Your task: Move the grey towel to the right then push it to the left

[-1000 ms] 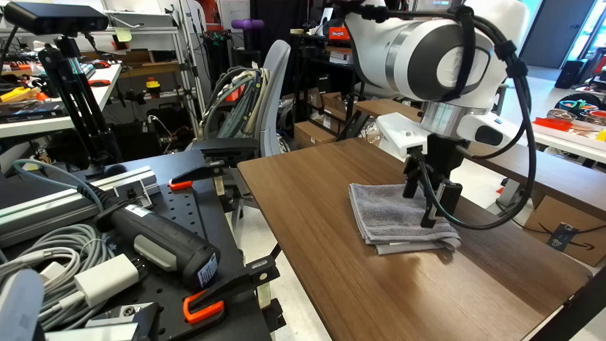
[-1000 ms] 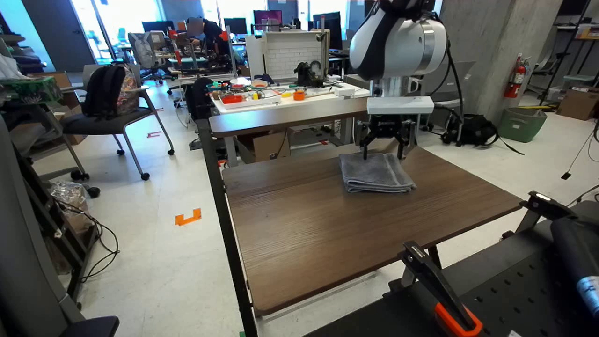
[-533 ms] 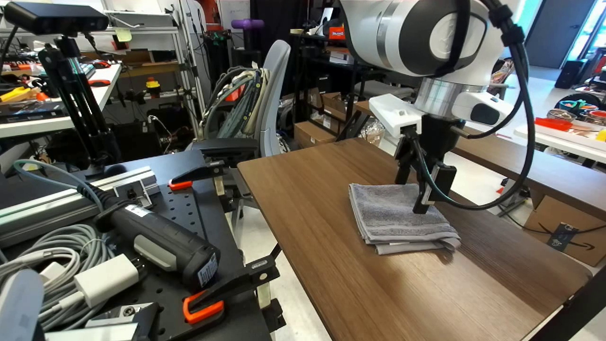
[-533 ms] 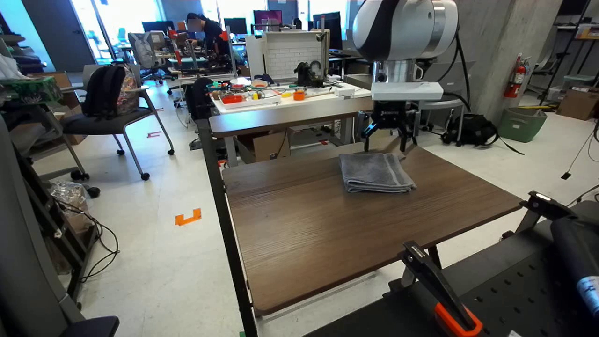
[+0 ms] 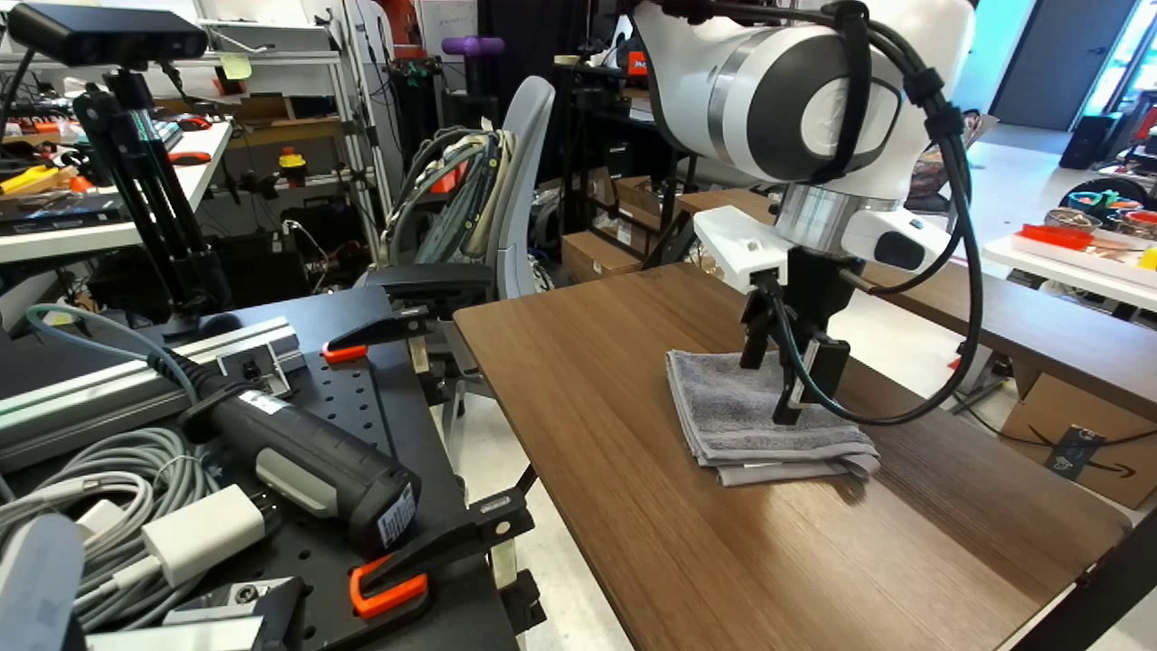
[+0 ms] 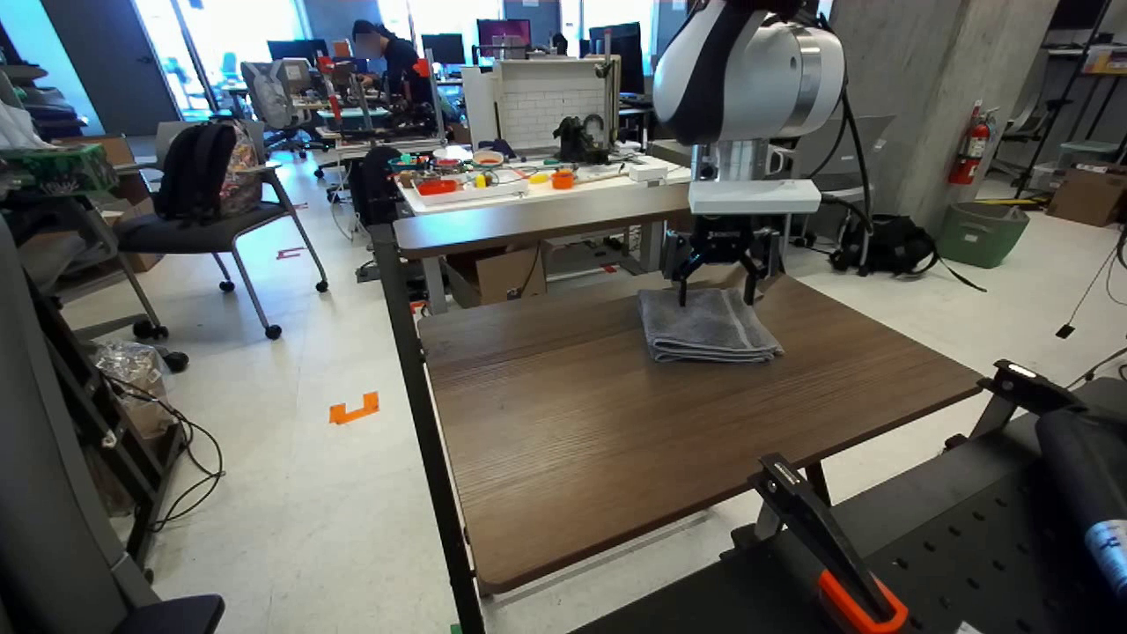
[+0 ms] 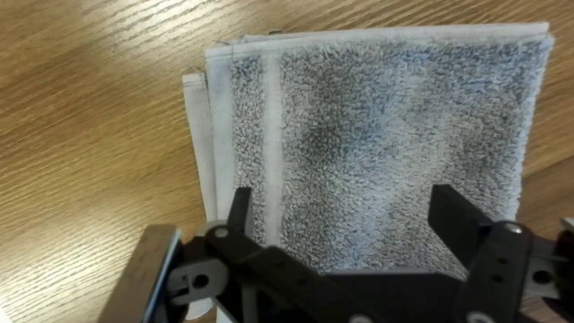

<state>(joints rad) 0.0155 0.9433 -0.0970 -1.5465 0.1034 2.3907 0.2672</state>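
The grey towel lies folded in a thick square on the brown table. It shows in both exterior views (image 5: pixel 710 402) (image 6: pixel 704 330) and fills much of the wrist view (image 7: pixel 358 112). My gripper points down over the towel, also in both exterior views (image 5: pixel 768 391) (image 6: pixel 716 301). In the wrist view the gripper (image 7: pixel 341 190) is open, with its black fingers wide apart and only towel surface between them. One finger is over the towel's striped edge, the other near the opposite edge. I cannot tell whether the fingertips touch the cloth. The towel's near part is hidden behind the gripper.
The brown table (image 5: pixel 615 434) also shows in an exterior view (image 6: pixel 563 440). A black bench (image 5: pixel 362 407) with clamps, cables and a black handheld tool stands beside it. A black post (image 6: pixel 414 379) runs along a table edge. Another brown table (image 6: pixel 546 218) stands behind.
The gripper rose a little off the towel, then came down again, ending further left in an exterior view than one second ago. It stays open. The towel has not visibly moved.
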